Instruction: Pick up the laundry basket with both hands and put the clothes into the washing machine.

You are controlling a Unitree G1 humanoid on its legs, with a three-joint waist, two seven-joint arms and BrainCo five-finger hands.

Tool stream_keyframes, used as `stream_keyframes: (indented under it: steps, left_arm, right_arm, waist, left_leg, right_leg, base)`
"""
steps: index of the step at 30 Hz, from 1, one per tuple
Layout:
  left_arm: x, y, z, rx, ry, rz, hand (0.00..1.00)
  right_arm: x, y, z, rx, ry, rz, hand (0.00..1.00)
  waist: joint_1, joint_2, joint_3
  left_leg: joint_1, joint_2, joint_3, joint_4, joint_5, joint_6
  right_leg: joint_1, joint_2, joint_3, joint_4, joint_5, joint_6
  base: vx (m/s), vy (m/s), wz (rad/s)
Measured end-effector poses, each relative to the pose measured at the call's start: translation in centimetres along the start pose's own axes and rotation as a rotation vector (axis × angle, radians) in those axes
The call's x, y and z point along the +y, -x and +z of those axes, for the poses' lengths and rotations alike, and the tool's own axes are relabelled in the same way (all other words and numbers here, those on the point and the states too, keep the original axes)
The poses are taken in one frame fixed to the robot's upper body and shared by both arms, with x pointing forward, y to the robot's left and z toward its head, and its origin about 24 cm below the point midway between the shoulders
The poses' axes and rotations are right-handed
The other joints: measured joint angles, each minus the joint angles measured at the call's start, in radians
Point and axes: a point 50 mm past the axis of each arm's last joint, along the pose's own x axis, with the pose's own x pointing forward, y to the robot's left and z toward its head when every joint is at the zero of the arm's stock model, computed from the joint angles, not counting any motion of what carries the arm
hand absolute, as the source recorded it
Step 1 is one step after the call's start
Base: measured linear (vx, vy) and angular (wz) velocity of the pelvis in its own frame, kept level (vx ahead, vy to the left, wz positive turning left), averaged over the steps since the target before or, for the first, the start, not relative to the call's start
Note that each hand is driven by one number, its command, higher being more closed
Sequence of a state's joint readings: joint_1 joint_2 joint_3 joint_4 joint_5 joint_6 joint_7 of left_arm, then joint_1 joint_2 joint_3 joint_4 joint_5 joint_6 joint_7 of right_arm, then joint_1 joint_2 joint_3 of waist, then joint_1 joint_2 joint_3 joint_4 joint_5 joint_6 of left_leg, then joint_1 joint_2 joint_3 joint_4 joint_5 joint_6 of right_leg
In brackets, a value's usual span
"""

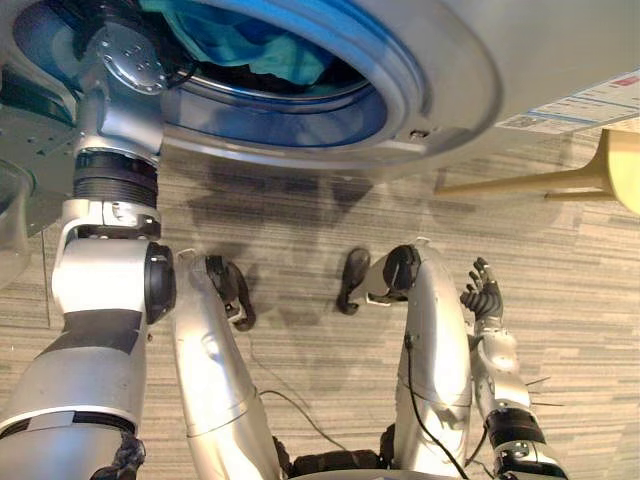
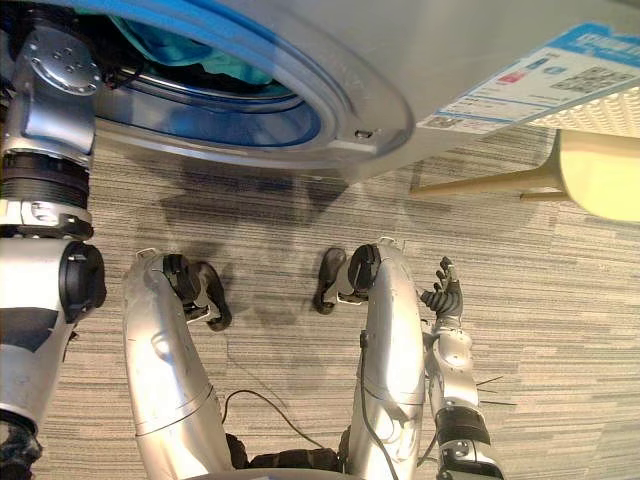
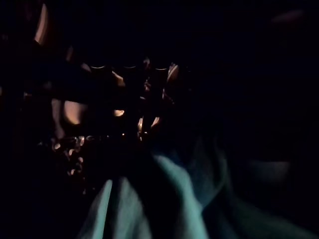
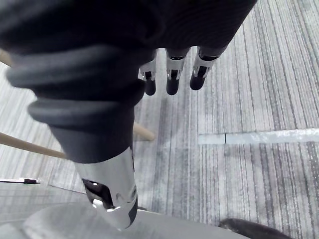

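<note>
The washing machine's round drum opening [image 1: 400,90] fills the top of both eye views. Teal clothes [image 1: 235,40] lie inside the drum, and the left wrist view shows the same teal cloth [image 3: 164,199] close up in the dark. My left arm [image 1: 115,120] reaches up into the drum, and its hand is hidden inside. My right hand [image 1: 482,290] hangs low at my right side above the carpet. Its fingers [image 4: 172,74] are straight and hold nothing.
A pale yellow seat [image 2: 600,170] on slanted wooden legs [image 1: 520,182] stands to the right of the machine. A printed label [image 2: 540,80] sits on the machine's front. Grey striped carpet [image 1: 300,230] covers the floor below.
</note>
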State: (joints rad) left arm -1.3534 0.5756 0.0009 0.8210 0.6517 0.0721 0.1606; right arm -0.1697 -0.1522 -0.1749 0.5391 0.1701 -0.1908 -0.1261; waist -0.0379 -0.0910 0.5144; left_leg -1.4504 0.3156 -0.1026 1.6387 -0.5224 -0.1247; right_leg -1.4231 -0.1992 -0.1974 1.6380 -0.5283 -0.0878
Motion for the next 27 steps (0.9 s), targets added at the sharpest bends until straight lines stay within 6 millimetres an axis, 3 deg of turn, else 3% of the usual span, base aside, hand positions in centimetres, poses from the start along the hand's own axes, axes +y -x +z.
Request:
stream_keyframes:
  steps: [2, 5, 8, 12, 15, 17, 21, 22, 24, 25, 27]
  left_arm:
    - [-1.8, 0.6, -1.6, 0.050, -0.026, -0.104, 0.00]
    - [-2.5, 0.9, -1.8, 0.048, -0.099, -0.147, 0.00]
    - [-3.0, 1.0, -1.3, 0.031, -0.109, -0.157, 0.00]
    - [-3.7, 1.2, -0.6, 0.029, 0.112, -0.144, 0.00]
    - [-5.0, 1.9, -0.5, 0.034, 0.189, -0.176, 0.00]
    - [-6.2, 2.9, -1.8, 0.074, 0.248, -0.201, 0.00]
    - [-9.6, 6.3, -3.4, 0.125, 0.362, -0.254, 0.00]
    - [-10.9, 8.1, -4.5, 0.186, 0.431, -0.247, 0.00]
    - [-13.5, 12.1, -5.6, 0.268, 0.513, -0.268, 0.00]
    - [-16.5, 17.4, -6.3, 0.378, 0.590, -0.320, 0.00]
    - [-18.2, 21.3, -6.9, 0.468, 0.633, -0.372, 0.00]
  right_arm:
    - [0.1, 0.1, -0.9, 0.040, 0.014, 0.009, 0.00]
    - [0.6, -0.5, -0.8, 0.053, 0.015, 0.018, 0.00]
    - [1.3, -1.8, 1.0, 0.002, 0.026, 0.027, 0.00]
    - [5.1, -1.9, 3.2, -0.110, 0.053, 0.149, 0.00]
    - [5.8, -1.8, 3.4, -0.126, 0.059, 0.167, 0.00]
    - [5.8, -1.7, 3.1, -0.112, 0.068, 0.152, 0.00]
    - [6.0, -1.6, 2.2, -0.075, 0.083, 0.144, 0.00]
    - [6.1, -1.5, 1.9, -0.056, 0.084, 0.137, 0.00]
    - [6.1, -1.1, 1.3, -0.039, 0.092, 0.131, 0.00]
    - [5.6, -0.6, 0.4, -0.012, 0.121, 0.111, 0.00]
    - [5.5, -0.2, -0.4, 0.020, 0.133, 0.105, 0.00]
  waist:
    - [-0.003, 0.003, -0.078]
    - [0.002, 0.003, -0.087]
    - [0.005, 0.004, -0.088]
    - [0.035, 0.008, -0.097]
    - [0.050, 0.012, -0.109]
    - [0.051, 0.014, -0.110]
    - [0.055, 0.016, -0.111]
    - [0.055, 0.018, -0.113]
    - [0.058, 0.031, -0.121]
    - [0.079, 0.038, -0.125]
    - [0.094, 0.040, -0.126]
  left_leg:
    - [0.002, 0.004, 0.009, -0.057, 0.013, -0.006]
    - [0.021, 0.005, 0.021, -0.108, 0.042, -0.010]
    - [0.038, 0.004, 0.023, -0.140, 0.057, -0.015]
    - [0.061, 0.013, 0.023, -0.180, 0.073, -0.027]
    - [0.063, 0.014, 0.023, -0.185, 0.074, -0.028]
    - [0.075, 0.013, 0.024, -0.190, 0.074, -0.028]
    - [0.116, 0.009, 0.028, -0.208, 0.075, -0.029]
    - [0.135, 0.008, 0.030, -0.216, 0.075, -0.029]
    - [0.163, 0.000, 0.034, -0.238, 0.075, -0.030]
    - [0.213, -0.006, 0.048, -0.274, 0.082, -0.030]
    - [0.258, -0.013, 0.054, -0.301, 0.086, -0.032]
  right_leg:
    - [0.002, 0.009, -0.014, -0.055, 0.005, -0.006]
    - [0.017, 0.010, -0.025, -0.093, 0.022, -0.030]
    - [0.035, 0.011, -0.034, -0.116, 0.024, -0.035]
    - [0.057, 0.019, -0.046, -0.143, 0.027, -0.041]
    - [0.060, 0.021, -0.048, -0.149, 0.028, -0.042]
    - [0.073, 0.021, -0.049, -0.154, 0.028, -0.042]
    - [0.113, 0.020, -0.050, -0.168, 0.026, -0.039]
    - [0.130, 0.019, -0.050, -0.174, 0.025, -0.036]
    - [0.157, 0.014, -0.050, -0.188, 0.020, -0.029]
    - [0.200, 0.006, -0.048, -0.210, 0.015, -0.019]
    - [0.243, 0.005, -0.050, -0.230, 0.014, -0.017]
  base:
    - [0.06, -0.080, -0.05]
    - [0.07, -0.081, 0.06]
    - [0.05, -0.078, 0.07]
    - [0.02, -0.075, 0.03]
    - [0.03, -0.046, -0.02]
    - [0.05, -0.027, 0.02]
    - [0.04, -0.029, 0.05]
    - [0.03, -0.056, 0.09]
    - [0.03, -0.070, 0.18]
    - [0.04, -0.066, 0.19]
    - [0.05, -0.065, 0.18]
